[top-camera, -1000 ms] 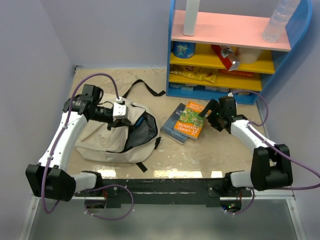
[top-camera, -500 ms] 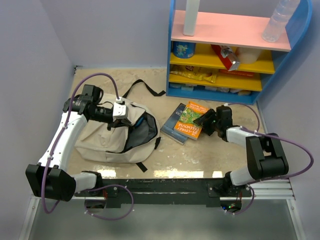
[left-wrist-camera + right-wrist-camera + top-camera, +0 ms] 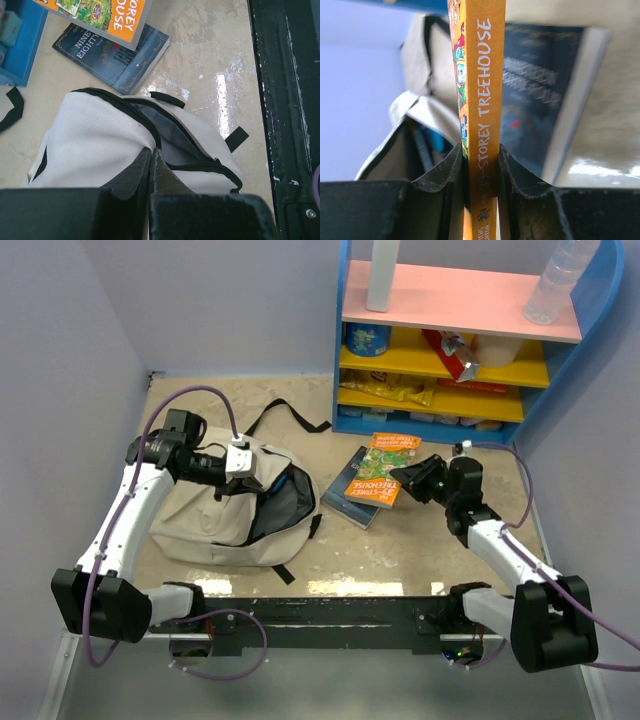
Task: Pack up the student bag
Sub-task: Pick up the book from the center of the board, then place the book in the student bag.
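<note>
While its black, moulded fingers pressed on both covers, the right gripper (image 3: 480, 155) was closed narrowly on a thin orange paperback (image 3: 482, 100). It held the book by one long edge, with the glossy spine and its white block lettering facing the wrist camera. The front cover was a busy green and yellow cartoon print. From above, the paperback sat slanted, its left part overlapping a dark book (image 3: 345, 490). That second book was a thicker rectangular volume with a matte navy cover, pale lettering and a cream page block, lying flat on the worktop (image 3: 400, 540). The worktop was a sandy, mottled surface, shiny enough near the front to show glare.

The left gripper (image 3: 151, 152) was fully closed, its dark fingertips meeting in a wedge on the canvas at the zipper edge of the student bag (image 3: 95, 130). The bag lay on the left half of the worktop, just left of the two books. It was a soft, rounded cream backpack of woven canvas, slumped and creased. Its dark zipper track curved around a gaping mouth, which showed a smooth grey-blue lining. Flat black webbing straps (image 3: 290, 420) trailed from it towards the back wall.

Behind the books stood a shelf unit (image 3: 445, 350) with a blue frame and with pink and yellow boards. On its top board stood a clear, ribbed plastic bottle (image 3: 560, 275).
</note>
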You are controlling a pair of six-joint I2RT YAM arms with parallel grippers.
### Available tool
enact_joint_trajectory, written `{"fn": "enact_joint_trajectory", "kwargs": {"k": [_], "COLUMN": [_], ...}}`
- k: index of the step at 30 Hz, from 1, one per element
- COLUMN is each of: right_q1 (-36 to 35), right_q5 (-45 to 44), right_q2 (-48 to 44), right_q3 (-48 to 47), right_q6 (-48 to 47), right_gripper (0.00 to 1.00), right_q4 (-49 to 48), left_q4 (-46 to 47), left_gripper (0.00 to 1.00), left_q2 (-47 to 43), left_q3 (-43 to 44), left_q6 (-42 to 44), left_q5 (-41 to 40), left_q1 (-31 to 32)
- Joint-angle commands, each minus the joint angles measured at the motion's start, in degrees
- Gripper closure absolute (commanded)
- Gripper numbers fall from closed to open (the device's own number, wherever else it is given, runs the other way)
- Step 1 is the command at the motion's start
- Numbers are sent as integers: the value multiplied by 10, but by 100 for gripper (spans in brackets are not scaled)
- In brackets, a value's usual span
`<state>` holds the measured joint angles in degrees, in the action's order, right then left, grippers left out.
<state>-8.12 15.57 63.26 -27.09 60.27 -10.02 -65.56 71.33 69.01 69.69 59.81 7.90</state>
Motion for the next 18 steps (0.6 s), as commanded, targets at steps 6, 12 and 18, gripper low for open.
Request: {"fn": "enact_joint_trajectory", "kwargs": {"k": [6,12,18], "right_q1": [-141,-207,-240], "right_q5": [161,197,215], "right_q2": [40,103,167], "right_q3": [-58,-92,-129], "right_q6": [32,41,54], "right_gripper": [100,100,100], "right_q4": [-159,-220,-206], "left_q4": [-5,-5,-2], "left_gripper": [100,100,100], "left_q2": [-1,-7,-9], "left_q3": [23,24,25], "left_q6": [21,20,18], "left_q5": [55,51,56], "left_q1": [-1,-2,-2]}}
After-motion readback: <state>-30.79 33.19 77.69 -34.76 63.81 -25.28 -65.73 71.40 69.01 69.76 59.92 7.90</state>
